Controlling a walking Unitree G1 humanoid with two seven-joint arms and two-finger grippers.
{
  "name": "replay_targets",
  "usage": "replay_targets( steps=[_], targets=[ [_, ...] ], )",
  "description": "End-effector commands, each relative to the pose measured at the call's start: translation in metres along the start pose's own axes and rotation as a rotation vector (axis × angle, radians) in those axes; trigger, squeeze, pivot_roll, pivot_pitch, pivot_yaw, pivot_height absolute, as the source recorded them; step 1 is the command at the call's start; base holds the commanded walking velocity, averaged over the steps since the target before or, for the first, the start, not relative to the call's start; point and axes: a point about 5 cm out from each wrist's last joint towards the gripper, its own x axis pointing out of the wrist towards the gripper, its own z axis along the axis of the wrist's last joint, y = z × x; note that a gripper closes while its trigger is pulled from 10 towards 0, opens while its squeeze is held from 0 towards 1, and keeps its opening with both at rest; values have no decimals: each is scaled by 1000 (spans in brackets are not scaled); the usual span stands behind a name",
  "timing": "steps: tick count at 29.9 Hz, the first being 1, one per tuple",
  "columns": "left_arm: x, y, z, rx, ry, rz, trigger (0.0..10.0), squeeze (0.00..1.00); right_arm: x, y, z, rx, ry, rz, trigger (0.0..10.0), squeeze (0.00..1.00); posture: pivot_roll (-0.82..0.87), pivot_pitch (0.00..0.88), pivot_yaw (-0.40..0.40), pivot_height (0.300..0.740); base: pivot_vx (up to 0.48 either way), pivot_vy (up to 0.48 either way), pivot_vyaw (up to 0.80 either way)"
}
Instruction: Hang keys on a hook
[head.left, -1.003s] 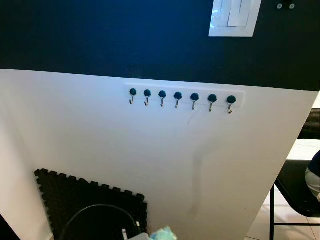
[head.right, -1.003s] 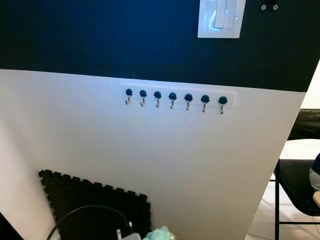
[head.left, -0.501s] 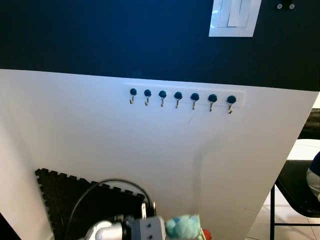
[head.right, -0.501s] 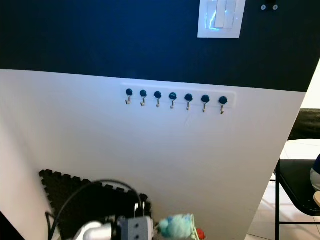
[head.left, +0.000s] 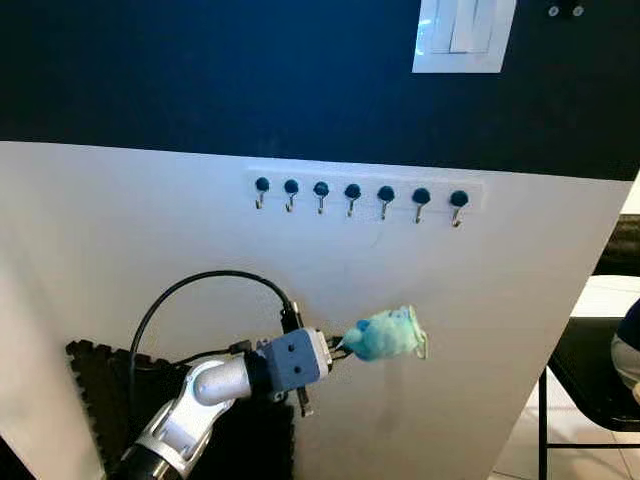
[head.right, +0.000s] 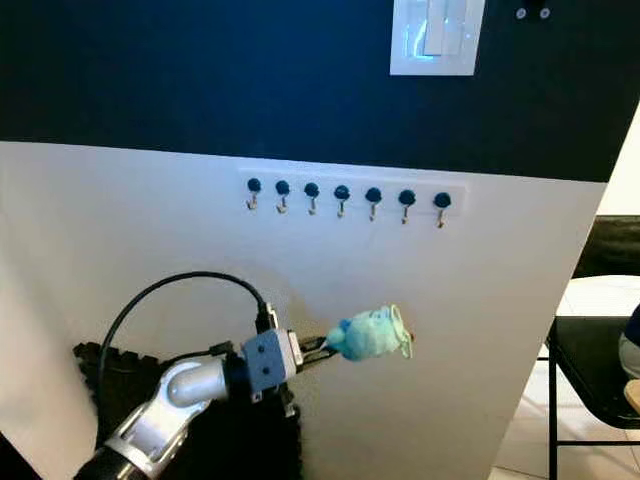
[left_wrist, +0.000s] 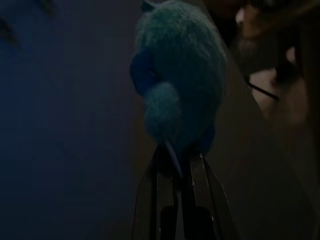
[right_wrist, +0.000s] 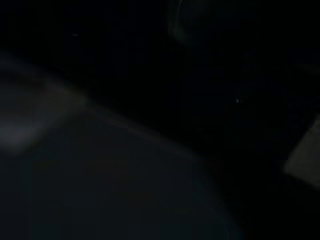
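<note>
Left claw pinches a teal plush keychain at its near end, fingers pressed together on it, held out in front of the white wall panel, well below the hook rail. Plush looks light, soft and squashy; it will likely flop, so the ring is the part to present, and I can't make that out here. All seven hooks look free. Open wall between plush and rail; chair off to the right, clear of the path. Right arm idle, its wrist view too dark to read.
</note>
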Motion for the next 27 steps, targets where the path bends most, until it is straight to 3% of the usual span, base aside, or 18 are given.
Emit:
replay_targets(
  steps=[1, 9, 14, 23, 27],
  targets=[
    [3, 11, 12, 20, -50, 39, 10000, 0, 5, 5, 16, -47, -92, 30, 10000, 0, 59, 0, 27, 740, 0, 0, 0],
    [6, 20, 23, 16, -71, 39, 10000, 0, 13, 18, 68, -138, -382, 98, 10000, 0, 65, 47, 14, 740, 0, 0, 0],
    [5, 39, 19, 35, 39, 18, 10000, 0, 14, 37, 127, -191, -639, 187, 10000, 0, 63, 68, 11, 740, 0, 0, 0],
    [8, 59, 23, 34, 82, 94, 10000, 0, 5, 59, 177, -178, -846, 250, 10000, 0, 61, 72, 9, 740, 0, 0, 0],
    [9, 65, 25, 42, 77, 134, 10000, 0, 2, 63, 187, -161, -882, 268, 10000, 0, 61, 66, 9, 740, 0, 0, 0]
  ],
)
